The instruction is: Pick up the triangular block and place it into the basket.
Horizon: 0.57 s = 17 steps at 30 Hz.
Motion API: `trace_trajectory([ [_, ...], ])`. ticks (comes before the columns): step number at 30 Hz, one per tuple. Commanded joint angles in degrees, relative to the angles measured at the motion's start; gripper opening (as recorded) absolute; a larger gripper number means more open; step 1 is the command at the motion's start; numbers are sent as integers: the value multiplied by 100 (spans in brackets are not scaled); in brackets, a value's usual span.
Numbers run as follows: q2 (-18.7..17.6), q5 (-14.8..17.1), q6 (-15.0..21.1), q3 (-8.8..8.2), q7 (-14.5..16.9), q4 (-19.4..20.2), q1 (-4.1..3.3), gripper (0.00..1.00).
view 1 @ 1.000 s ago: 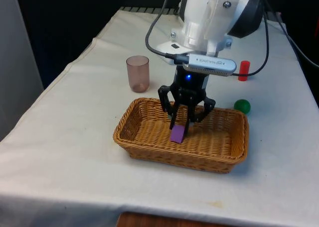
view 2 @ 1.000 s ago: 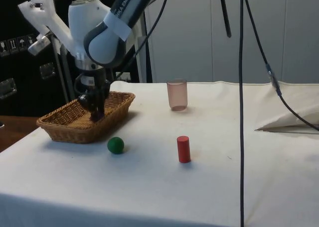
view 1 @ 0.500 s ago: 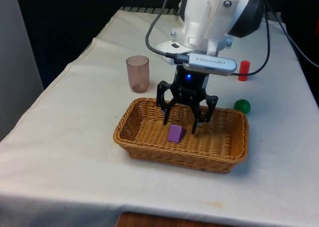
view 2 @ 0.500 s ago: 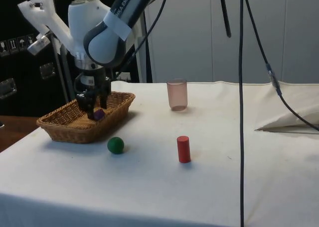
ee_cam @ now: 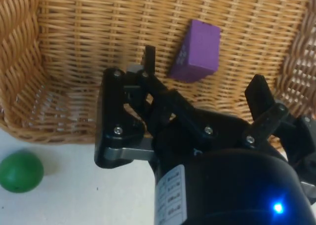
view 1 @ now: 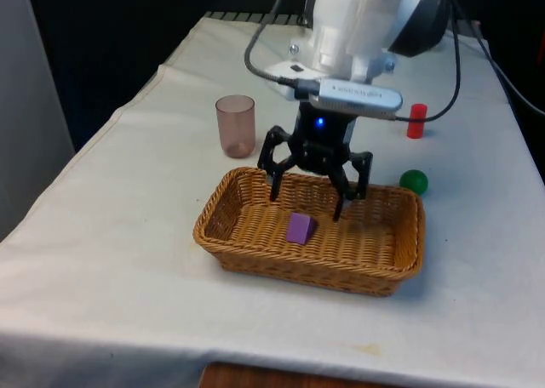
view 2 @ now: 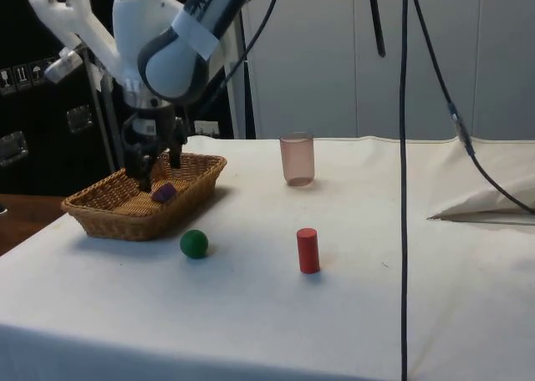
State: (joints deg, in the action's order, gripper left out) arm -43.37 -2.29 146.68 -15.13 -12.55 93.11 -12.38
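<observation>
Purple block (tan woven basket)

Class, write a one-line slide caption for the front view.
Open gripper above the purple triangular block lying in the wicker basket.

A robotics lab is showing here: a white-clothed test table is sitting before black curtains, black cables are hanging across the side view, and pale tall cabinet panels are standing behind.
</observation>
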Motion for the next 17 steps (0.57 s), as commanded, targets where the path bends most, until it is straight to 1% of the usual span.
trace_trajectory([
  [1,46,0,-52,-6,0,0,0,100],
  [2,155,0,-132,-11,6,52,-6,100],
  [4,258,-6,-229,-29,6,57,-6,100],
  [8,390,-6,-344,-63,11,63,-6,100],
  [9,332,0,-309,-57,6,29,-6,100],
  [15,653,-11,-573,-109,6,92,-23,100],
  [16,688,-11,-602,-109,0,103,-23,100],
  [17,642,-6,-613,-97,11,46,-6,100],
])
